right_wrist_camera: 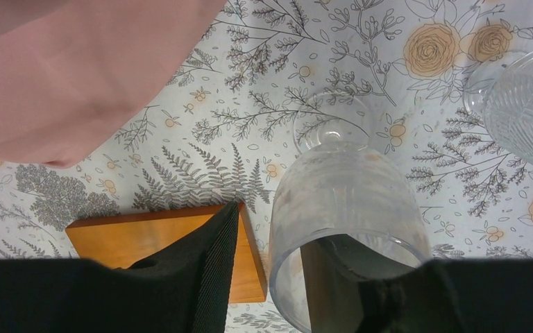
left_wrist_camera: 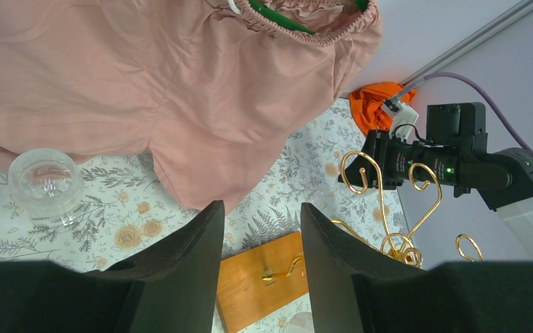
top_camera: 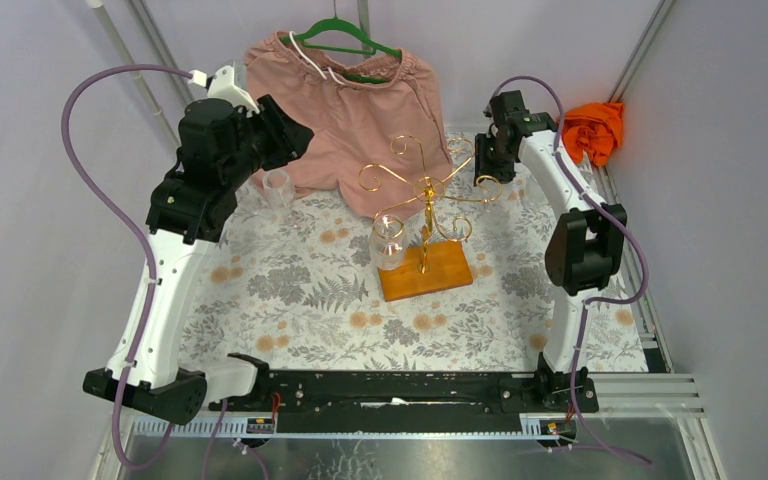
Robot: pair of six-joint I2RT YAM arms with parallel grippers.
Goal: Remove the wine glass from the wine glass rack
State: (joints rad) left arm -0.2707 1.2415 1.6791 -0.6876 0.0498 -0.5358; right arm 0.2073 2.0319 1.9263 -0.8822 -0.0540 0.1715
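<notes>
Clear wine glass by right fingers

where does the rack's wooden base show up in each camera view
top external: the wooden base sits near the centre of the picture.
left wrist: it is at the bottom centre, partly cut off by the lower edge.
right wrist: it is at the lower left, partly hidden behind a black finger.
shared landmark: the pink shorts, top centre in the top view, upper left in both wrist views.
</notes>
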